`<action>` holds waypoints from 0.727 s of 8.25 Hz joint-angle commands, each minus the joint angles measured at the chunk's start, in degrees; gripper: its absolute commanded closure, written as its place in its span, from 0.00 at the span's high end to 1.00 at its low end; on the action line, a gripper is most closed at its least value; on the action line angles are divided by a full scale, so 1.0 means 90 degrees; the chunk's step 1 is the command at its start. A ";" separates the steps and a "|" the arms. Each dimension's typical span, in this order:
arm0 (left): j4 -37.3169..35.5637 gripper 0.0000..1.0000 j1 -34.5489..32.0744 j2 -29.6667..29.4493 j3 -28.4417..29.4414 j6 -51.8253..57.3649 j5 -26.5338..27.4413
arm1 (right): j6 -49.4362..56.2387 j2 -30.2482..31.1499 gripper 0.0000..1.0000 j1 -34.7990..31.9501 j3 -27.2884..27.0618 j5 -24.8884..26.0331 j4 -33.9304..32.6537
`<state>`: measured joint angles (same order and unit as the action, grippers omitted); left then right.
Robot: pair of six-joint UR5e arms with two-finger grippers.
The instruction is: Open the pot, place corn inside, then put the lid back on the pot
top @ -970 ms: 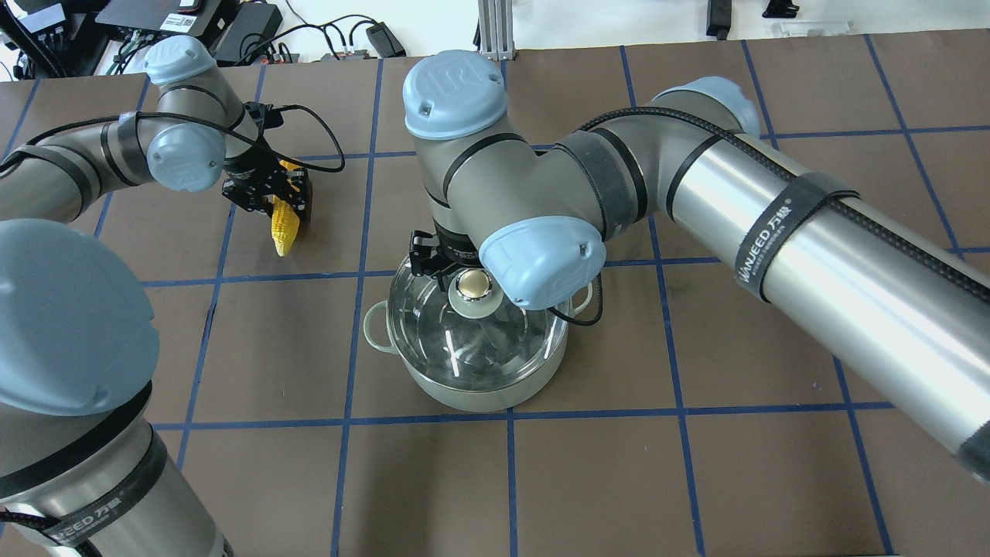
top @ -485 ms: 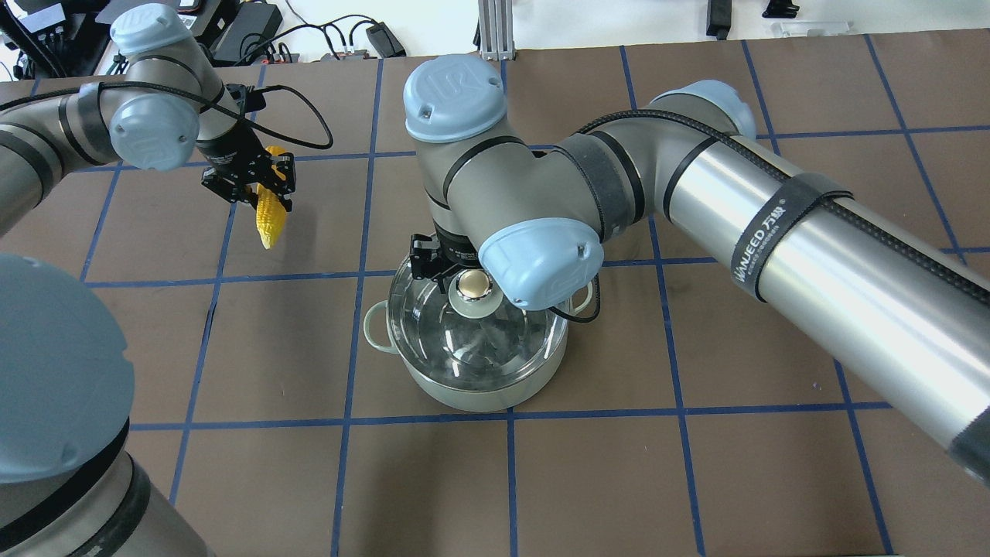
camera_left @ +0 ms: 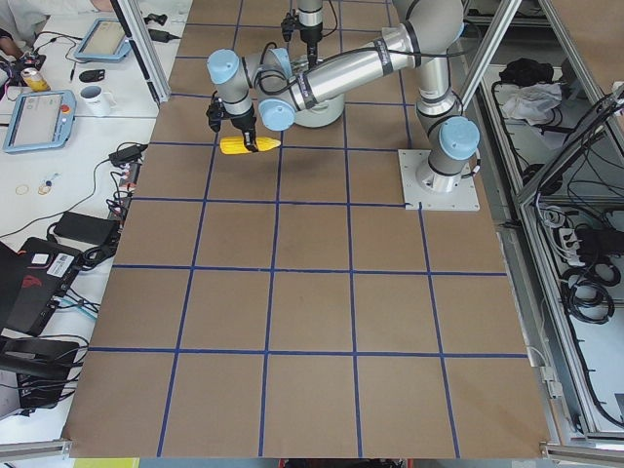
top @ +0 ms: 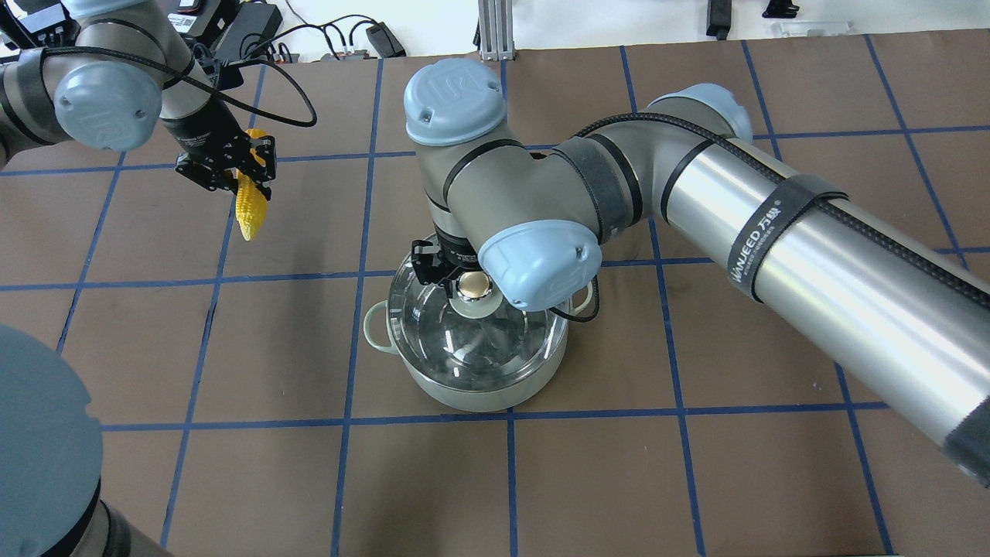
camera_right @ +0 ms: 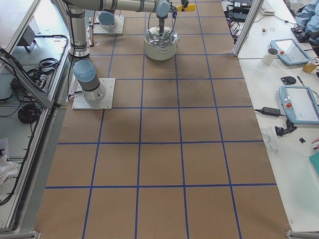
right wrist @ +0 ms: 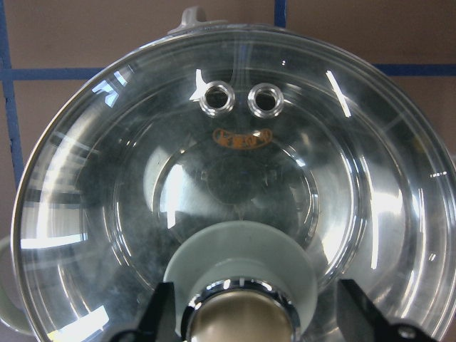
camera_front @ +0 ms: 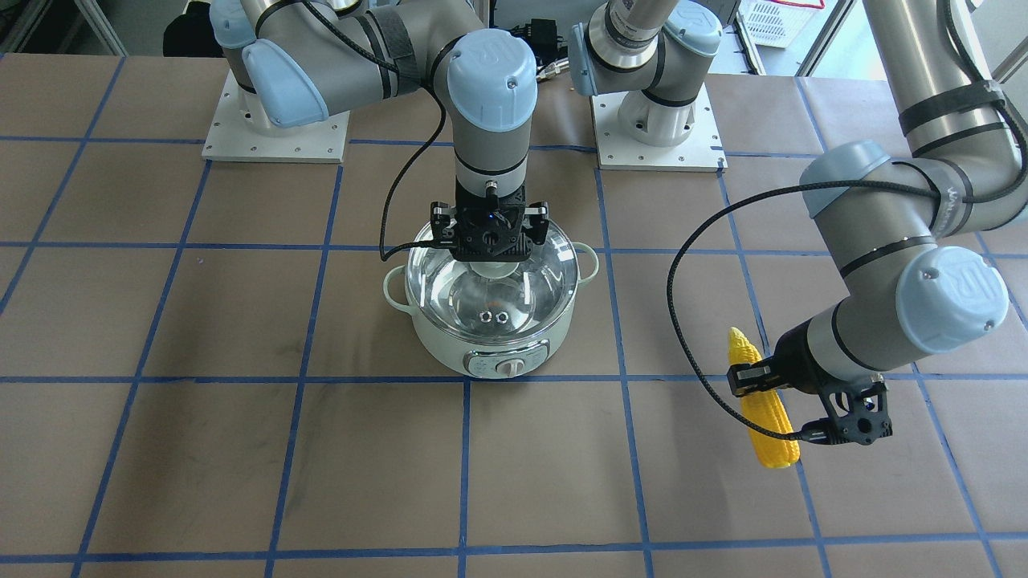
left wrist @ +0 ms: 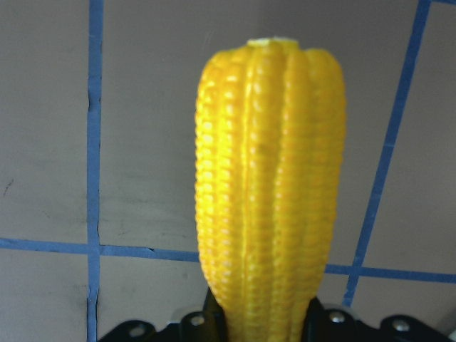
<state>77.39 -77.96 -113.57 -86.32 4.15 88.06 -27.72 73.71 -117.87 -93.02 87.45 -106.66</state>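
The pale mint pot stands at the table's middle with the clear glass lid on it. My right gripper points straight down over the lid, open, with a jaw on each side of the gold ball knob and a gap at both sides, as the right wrist view shows. My left gripper is shut on the yellow corn and holds it off the table, far to the pot's left. The corn fills the left wrist view.
The table is brown with a blue tape grid. Cables and power bricks lie beyond its far edge. The two arm bases sit on white plates at the robot's side. The pot's dial knob faces away from the robot.
My left gripper has carried the corn up and away from the pot, toward the far left. My right gripper has stayed over the lid knob.
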 commanded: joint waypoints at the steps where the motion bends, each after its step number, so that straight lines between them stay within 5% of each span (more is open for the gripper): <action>1: 0.0482 0.00 -0.0010 0.0518 0.0001 -0.0002 0.0000 | 0.0092 0.0013 0.33 0.0001 0.0004 0.0009 -0.0024; 6: 0.0961 0.00 -0.0010 0.0832 -0.0009 -0.0002 -0.0009 | 0.0043 0.0042 0.02 0.0001 0.0071 -0.0235 -0.0034</action>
<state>84.80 -78.05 -106.55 -86.40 4.13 87.98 -27.26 74.02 -117.85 -92.82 86.33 -106.86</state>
